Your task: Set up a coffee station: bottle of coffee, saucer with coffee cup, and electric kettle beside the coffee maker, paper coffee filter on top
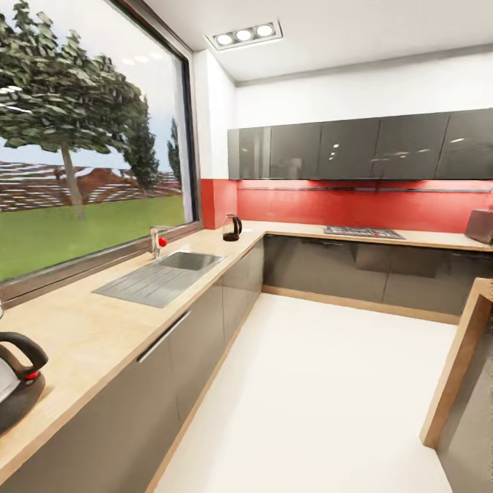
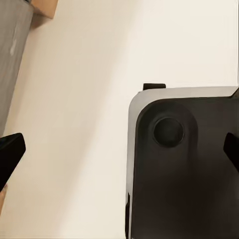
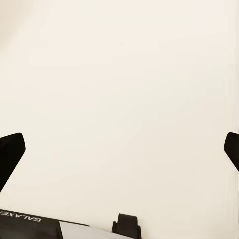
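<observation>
Your rounded clear-glass electric kettle [image 1: 17,383] with the black loop handle and red switch sits close by on the long tan countertop [image 1: 89,329]. A second dark kettle-like pot [image 1: 232,227] stands far off in the corner; too small to identify. Steel sink [image 1: 164,274] and tap [image 1: 156,241] lie between them. Both arms hang low over pale floor, so you look to be in transit: left claw [image 2: 119,154] and right claw [image 3: 119,149] are spread wide, holding nothing.

Left claw [image 2: 119,154] and right claw [image 3: 119,154] both point downward, fingers spread wide.
</observation>
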### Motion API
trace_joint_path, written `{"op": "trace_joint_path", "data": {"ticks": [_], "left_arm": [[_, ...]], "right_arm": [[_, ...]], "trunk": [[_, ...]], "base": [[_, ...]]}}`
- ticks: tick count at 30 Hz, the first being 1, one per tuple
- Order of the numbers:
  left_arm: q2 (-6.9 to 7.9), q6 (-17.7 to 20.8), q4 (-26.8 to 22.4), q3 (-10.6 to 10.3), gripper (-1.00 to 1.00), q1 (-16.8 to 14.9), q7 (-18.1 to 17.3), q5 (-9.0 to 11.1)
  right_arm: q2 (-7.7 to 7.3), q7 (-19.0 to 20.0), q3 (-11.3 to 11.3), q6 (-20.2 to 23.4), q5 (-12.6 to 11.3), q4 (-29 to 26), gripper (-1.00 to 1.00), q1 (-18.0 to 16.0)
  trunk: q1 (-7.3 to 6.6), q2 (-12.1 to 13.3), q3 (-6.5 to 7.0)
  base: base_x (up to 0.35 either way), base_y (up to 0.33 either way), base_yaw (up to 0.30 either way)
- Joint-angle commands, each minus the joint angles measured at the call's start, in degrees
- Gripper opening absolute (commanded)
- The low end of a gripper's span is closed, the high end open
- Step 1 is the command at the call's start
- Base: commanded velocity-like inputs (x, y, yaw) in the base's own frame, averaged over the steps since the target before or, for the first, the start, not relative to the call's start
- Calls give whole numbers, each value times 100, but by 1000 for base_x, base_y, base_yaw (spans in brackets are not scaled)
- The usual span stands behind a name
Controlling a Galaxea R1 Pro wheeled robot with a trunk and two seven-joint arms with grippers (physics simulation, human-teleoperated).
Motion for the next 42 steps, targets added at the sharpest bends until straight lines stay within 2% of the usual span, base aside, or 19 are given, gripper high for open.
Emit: {"op": "trace_joint_path", "data": {"ticks": [1,11,28,42], "left_arm": [[-1,-7,-10,10,100,4,11,-11],[2,26,-10,10,100,4,11,-4],[-2,-16,-10,17,100,4,2,-11],[-1,-25,-9,28,100,4,9,-11]], "right_arm": [[-2,3,39,-20,4,5,100,-5],[-2,3,53,-11,13,4,100,-5],[5,40,40,7,5,4,100,-5],[-2,30,31,6,-3,4,100,-5]], "trunk": [[5,-4,-5],[5,-4,-5],[5,-4,-39],[5,-4,-167]], "base": [[339,0,-275],[339,5,-264],[333,5,-17],[14,-2,-86]]}}
